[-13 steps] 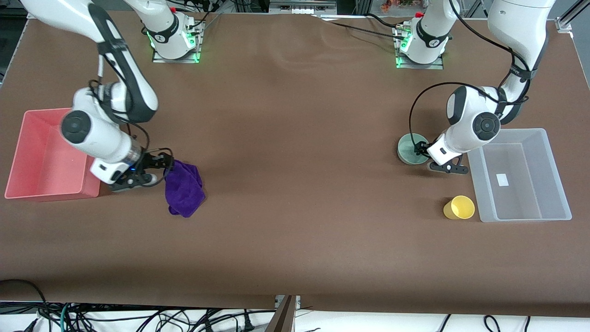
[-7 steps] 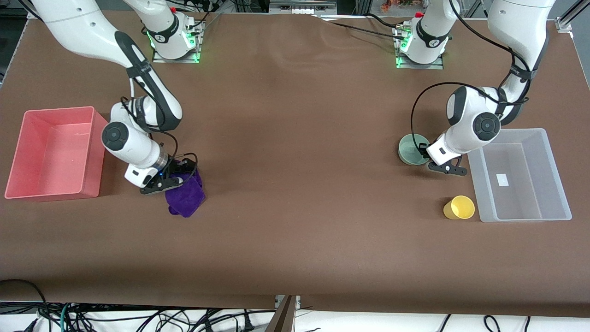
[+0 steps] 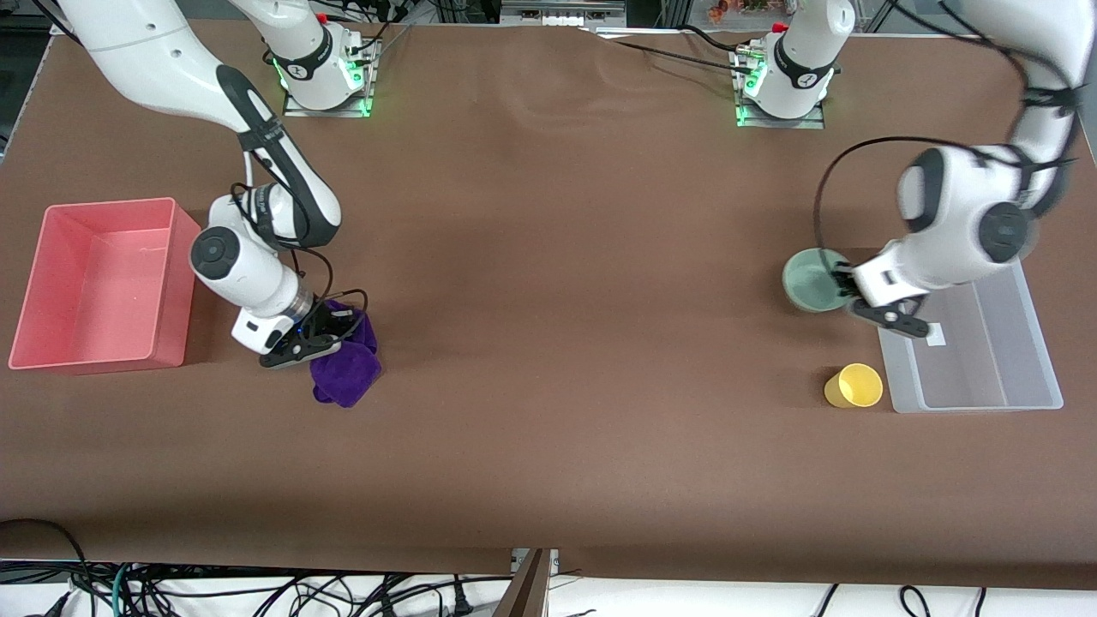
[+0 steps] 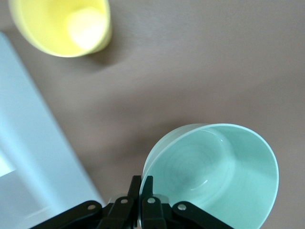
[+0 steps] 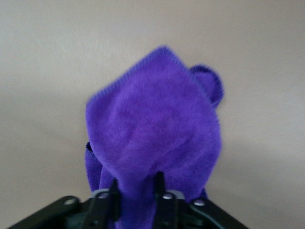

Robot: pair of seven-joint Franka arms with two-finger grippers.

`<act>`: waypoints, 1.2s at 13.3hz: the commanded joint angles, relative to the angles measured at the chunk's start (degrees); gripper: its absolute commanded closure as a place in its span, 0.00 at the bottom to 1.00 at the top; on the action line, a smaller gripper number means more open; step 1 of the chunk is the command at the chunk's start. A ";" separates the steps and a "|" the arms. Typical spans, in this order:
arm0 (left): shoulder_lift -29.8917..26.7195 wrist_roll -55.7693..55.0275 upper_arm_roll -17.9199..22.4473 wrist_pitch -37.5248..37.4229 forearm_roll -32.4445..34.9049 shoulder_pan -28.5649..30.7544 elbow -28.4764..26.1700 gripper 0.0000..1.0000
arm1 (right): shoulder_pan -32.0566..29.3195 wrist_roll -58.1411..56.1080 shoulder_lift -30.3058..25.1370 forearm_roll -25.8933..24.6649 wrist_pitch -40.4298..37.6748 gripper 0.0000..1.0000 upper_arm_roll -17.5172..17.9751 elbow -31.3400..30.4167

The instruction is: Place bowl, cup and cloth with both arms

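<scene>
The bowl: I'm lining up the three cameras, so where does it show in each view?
Front view: the bowl, pinched at its rim by the left gripper, beside the clear bin.
Left wrist view: it fills the lower part.
Right wrist view: not in it.
Shared landmark: the yellow cup.

Pale mint-green round bowl (image 3: 810, 281): rim partly covered by left gripper (image 3: 848, 285).
Clear plastic bin (image 3: 1024, 360): partly hidden under left arm.
Purple fuzzy cloth (image 5: 155, 129): partly covered by right gripper.
</scene>
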 commanded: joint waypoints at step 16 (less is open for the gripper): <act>15.06 25.22 6.24 13.67 4.26 11.89 12.36 0.00 | 0.69 -6.53 -4.99 0.84 -36.14 0.62 -8.41 19.89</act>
